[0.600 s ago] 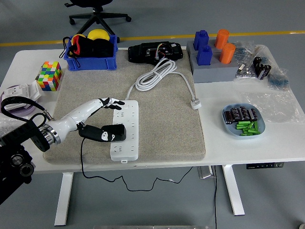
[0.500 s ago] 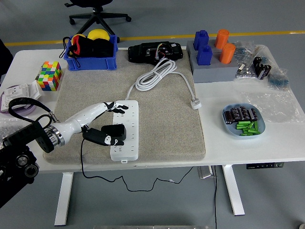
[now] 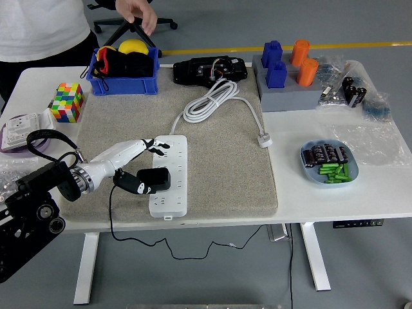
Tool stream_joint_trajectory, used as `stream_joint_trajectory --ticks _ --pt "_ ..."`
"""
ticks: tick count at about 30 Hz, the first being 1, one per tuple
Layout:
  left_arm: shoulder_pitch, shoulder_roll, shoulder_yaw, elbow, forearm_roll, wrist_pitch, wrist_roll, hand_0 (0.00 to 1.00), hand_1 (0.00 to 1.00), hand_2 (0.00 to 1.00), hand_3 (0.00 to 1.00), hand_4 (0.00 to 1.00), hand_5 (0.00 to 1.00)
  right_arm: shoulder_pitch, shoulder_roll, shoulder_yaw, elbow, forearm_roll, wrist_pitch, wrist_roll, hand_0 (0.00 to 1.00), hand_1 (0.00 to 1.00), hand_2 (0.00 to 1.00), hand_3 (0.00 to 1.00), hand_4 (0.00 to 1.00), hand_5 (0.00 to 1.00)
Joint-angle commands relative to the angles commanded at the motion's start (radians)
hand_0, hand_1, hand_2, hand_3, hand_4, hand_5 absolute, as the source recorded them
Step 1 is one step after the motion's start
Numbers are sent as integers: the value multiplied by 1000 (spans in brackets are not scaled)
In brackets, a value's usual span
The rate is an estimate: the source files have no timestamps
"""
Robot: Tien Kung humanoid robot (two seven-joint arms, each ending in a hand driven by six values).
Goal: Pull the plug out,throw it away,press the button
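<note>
The person (image 3: 45, 29) at the far side is cut off by the top edge, only torso and one hand (image 3: 138, 13) showing; the office chair (image 3: 132, 20) behind is likewise cropped. The left hand (image 3: 143, 166) covers where the black plug (image 3: 154, 179) meets the power strip (image 3: 168, 175), so whether it is seated cannot be told.

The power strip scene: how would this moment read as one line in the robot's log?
left hand: open around black plug | plug: on white power strip | right hand: not in view | person: at table's far side

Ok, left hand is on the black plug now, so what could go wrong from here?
1. The left hand spans the black plug from above with fingers on the power strip; the loose strip may lift instead of releasing the plug.
2. The plug's black cable hangs over the table edge and could snag when thrown.
3. A person's hand is near the blue bin.
</note>
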Motion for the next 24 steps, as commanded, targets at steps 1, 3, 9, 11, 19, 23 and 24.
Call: stream_joint_trajectory --ticks 1,3,9,11,19,23,24 --pt "0 0 3 -1 -6 -1 1 797 704 661 785 946 2 -1 -1 -1 -1 0 0 0 726 679 660 654 750 609" --pt "4 -1 7 -6 -18 -3 0 764 673 632 761 928 2 -5 -2 -3 -2 0 0 0 726 680 660 654 750 610" --pt "4 -11 20 -5 -24 -4 4 725 622 577 714 909 2 -16 4 0 -3 -1 0 0 726 680 660 654 750 610" --pt "5 -16 20 5 -22 -3 6 725 622 577 714 909 2 -16 7 1 0 -1 0 1 726 680 660 654 750 610" --pt "-8 -27 25 28 -16 9 9 706 609 567 667 889 2 -17 7 5 -2 -3 0 1 726 680 660 655 750 609" --pt "-15 -29 30 38 -9 14 11 633 537 545 623 755 2 -17 7 9 -2 -4 -1 2 726 680 660 655 750 609" --pt "-16 -30 30 40 -6 15 13 633 537 545 623 755 2 -17 8 9 -2 -4 -1 1 726 680 660 655 750 609"
